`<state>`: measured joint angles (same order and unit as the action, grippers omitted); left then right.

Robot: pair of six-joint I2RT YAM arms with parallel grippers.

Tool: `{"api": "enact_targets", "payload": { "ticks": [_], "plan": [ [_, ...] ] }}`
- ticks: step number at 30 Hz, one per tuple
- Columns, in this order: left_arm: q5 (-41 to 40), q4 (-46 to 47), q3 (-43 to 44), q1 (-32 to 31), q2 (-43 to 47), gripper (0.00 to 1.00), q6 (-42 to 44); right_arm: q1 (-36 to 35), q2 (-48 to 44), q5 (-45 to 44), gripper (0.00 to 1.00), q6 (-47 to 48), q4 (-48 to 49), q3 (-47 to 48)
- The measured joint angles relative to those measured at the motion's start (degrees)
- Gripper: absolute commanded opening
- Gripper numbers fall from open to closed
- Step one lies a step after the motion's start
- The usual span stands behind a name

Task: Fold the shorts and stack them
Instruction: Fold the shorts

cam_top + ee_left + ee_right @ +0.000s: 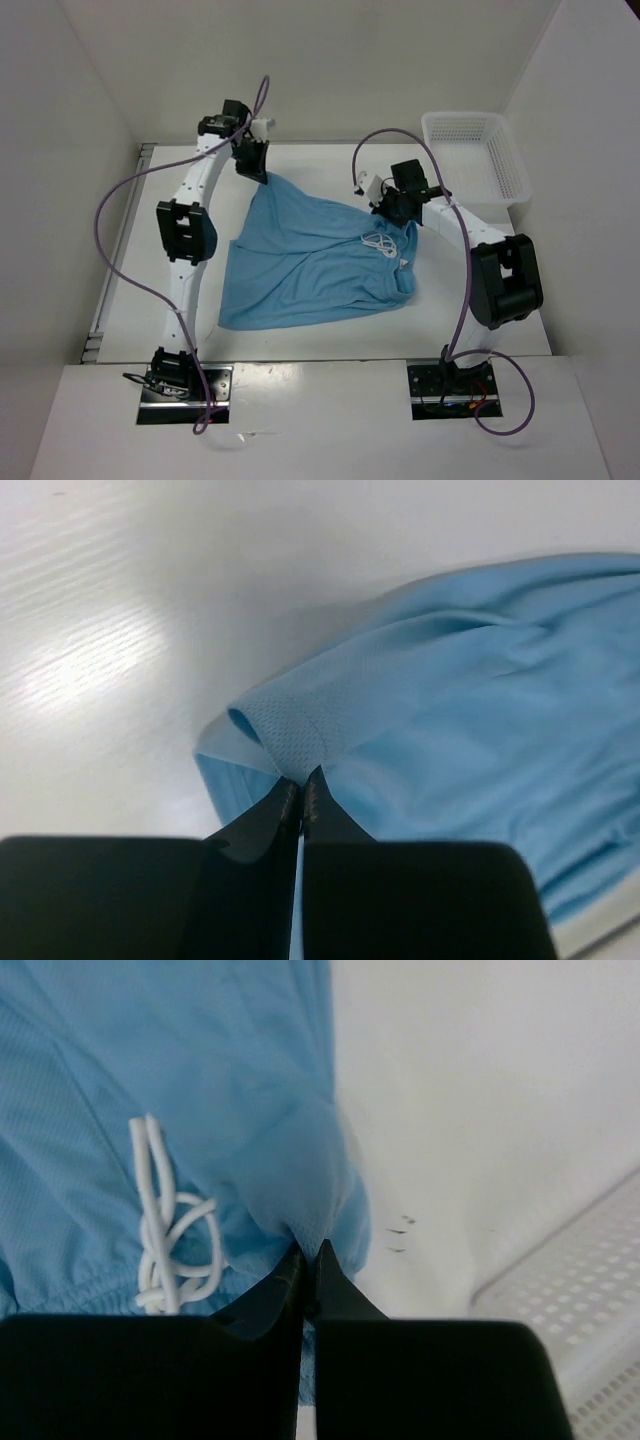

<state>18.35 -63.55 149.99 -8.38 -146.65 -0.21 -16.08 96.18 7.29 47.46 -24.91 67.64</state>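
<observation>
While the top external view looks down over both arms, the shorts (310, 265) lie spread on the white surface (300, 345) between them. They form a light sky-blue sheet with one corner drawn toward the far left and one edge drawn toward the right. The left end effector (256, 172) sits on that far-left corner. The right end effector (395, 215) sits on the right edge of the fabric, close to a white drawstring (380, 243). A white mesh basket (512, 178) stands at the far right of the surface, apart from the cloth.

In the left wrist view, the left end effector (302, 785) is closed on the shorts (470, 710) — its two black fingertips meet with a fold of hem pinched between them. The hem shows a fine mesh weave, and the rest of the fabric runs off to the right. A soft shadow falls on the surface (120, 630) beside the pinched corner.

In the right wrist view, the right end effector (308, 1255) is likewise clamped on the shorts (200, 1060) — the edge gathers into a small peak at the tips. The knotted white drawstring (165, 1230) lies on the fabric just left of the tips. To the right is bare surface (480, 1110), and the white mesh basket (590, 1300) fills the lower right corner.
</observation>
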Motion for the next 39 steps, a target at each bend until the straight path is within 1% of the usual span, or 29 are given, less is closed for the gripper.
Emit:
{"api": "enact_targets", "payload": {
  "ticks": [3, 5, 7, 9, 12, 13, 15, 17, 19, 21, 23, 27, 29, 34, 37, 39],
  "plan": [
    [1.4, -3.1, -2.2, 1.8, 8.4, 0.00, 0.0, 0.1, -0.5, -0.1, 0.00, 0.0, 0.0, 2.5],
    [2.8, -4.4, -10.1, 4.1, 18.5, 0.00, 0.0, 0.2, -2.3, 0.0, 0.00, 0.7, -0.5, 2.5],
    [2.9, -5.4, -19.2, 6.1, 28.6, 0.00, 0.0, 0.2, -5.4, 0.4, 0.00, 2.3, -0.9, 1.4],
    [2.1, -4.7, -30.6, 7.6, 38.5, 0.00, 0.0, 0.2, -10.2, 0.9, 0.00, 4.5, -1.5, -1.4],
    [-0.2, -5.3, -48.0, 7.5, 50.3, 0.00, 0.0, 0.1, -18.2, 1.9, 0.00, 8.4, -4.4, -5.9],
    [-1.1, -5.2, -53.4, 7.3, 52.8, 0.00, 0.0, 0.0, -20.0, 2.1, 0.00, 9.8, -5.4, -7.1],
    [-2.4, -5.8, -62.3, 6.4, 54.6, 0.00, 0.0, -0.8, -22.6, 2.6, 0.00, 12.6, -7.8, -9.7],
    [-3.7, -5.2, -69.4, 5.9, 54.1, 0.00, -0.1, -2.3, -23.3, 2.6, 0.00, 14.3, -10.0, -12.1],
    [-4.6, -5.1, -74.1, 5.9, 53.5, 0.00, -0.1, -4.4, -23.2, 2.6, 0.00, 15.6, -12.1, -14.3],
    [-5.1, -5.3, -76.3, 5.8, 53.5, 0.00, -0.1, -6.4, -23.2, 2.6, 0.00, 16.5, -14.1, -15.8],
    [-5.5, -5.0, -76.5, 5.4, 53.5, 0.00, -0.1, -8.0, -23.2, 2.6, 0.00, 16.9, -14.9, -16.6],
    [-5.9, -4.3, -76.5, 5.1, 53.7, 0.00, 0.0, -9.1, -23.2, 2.0, 0.00, 17.2, -16.0, -16.7],
    [-5.9, -5.4, -75.3, 5.3, 53.7, 0.00, 0.0, -9.1, -23.2, 1.1, 0.00, 17.4, -16.6, -16.6],
    [-5.7, -7.2, -68.4, 6.9, 54.8, 0.00, -0.1, -9.1, -23.8, 0.5, 0.00, 19.0, -20.0, -15.6],
    [-5.7, -7.6, -68.0, 7.1, 58.0, 0.00, -0.1, -9.1, -25.5, 0.9, 0.00, 20.8, -23.7, -14.1],
    [-6.2, -7.6, -69.6, 6.0, 60.5, 0.00, -0.1, -9.1, -26.4, 1.8, 0.00, 22.5, -26.9, -12.9]
  ]
}}
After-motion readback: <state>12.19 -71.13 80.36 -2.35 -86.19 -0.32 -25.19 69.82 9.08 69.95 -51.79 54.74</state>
